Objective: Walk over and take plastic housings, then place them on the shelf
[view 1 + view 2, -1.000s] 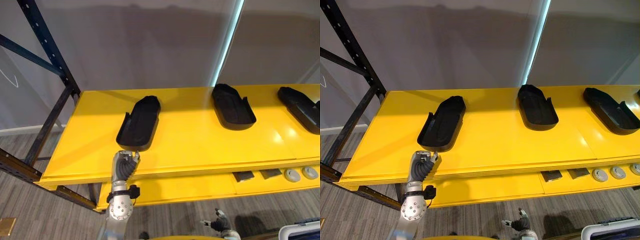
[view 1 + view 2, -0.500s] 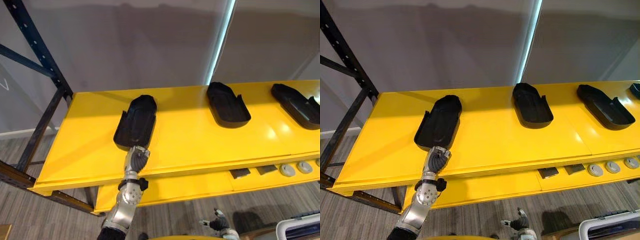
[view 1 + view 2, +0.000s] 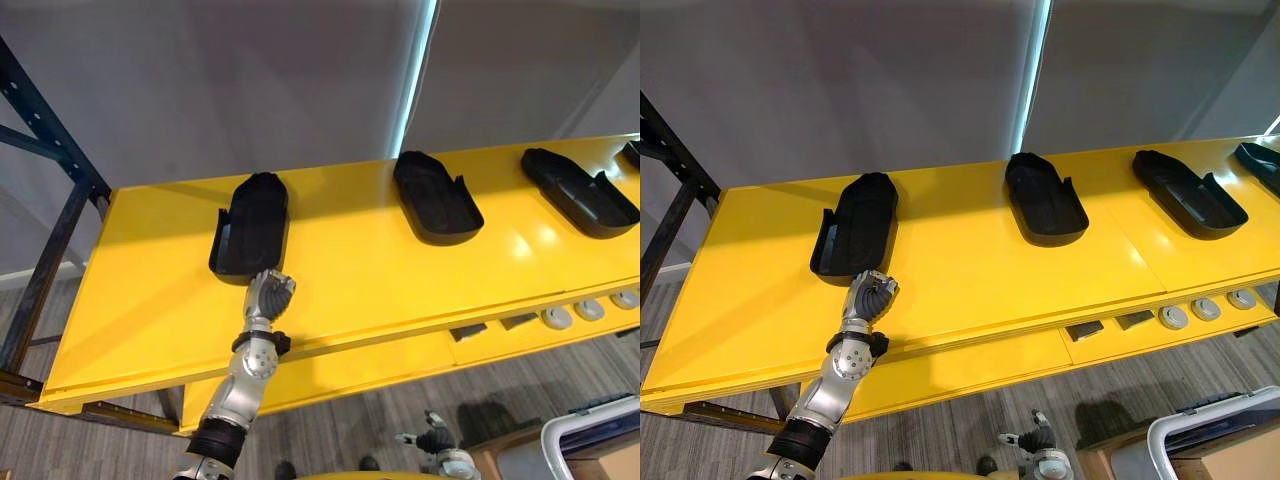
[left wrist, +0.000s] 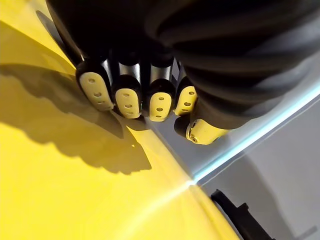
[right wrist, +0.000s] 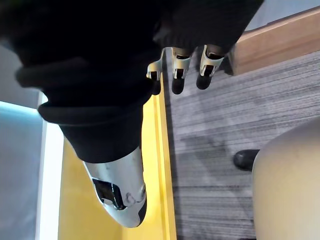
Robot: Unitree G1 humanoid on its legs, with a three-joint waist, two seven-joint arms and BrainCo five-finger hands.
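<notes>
Grey plank floor under yellow shelf. Right hand low over floor, fingers loose, empty. Left hand on shelf front, fingers curled in, holding nothing, just beside near end of leftmost housing. Middle housing and right housing lie well apart along shelf. Grey wall behind.

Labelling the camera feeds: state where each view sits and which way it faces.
Left eye view: on the head, looking down at the yellow shelf; left hand curled beside the leftmost housing.
Right eye view: beside it, sharing that scene; right hand hangs low.
Left wrist view: along its curled fingers, over the shelf.
Right wrist view: past relaxed fingers, down at the floor.
</notes>
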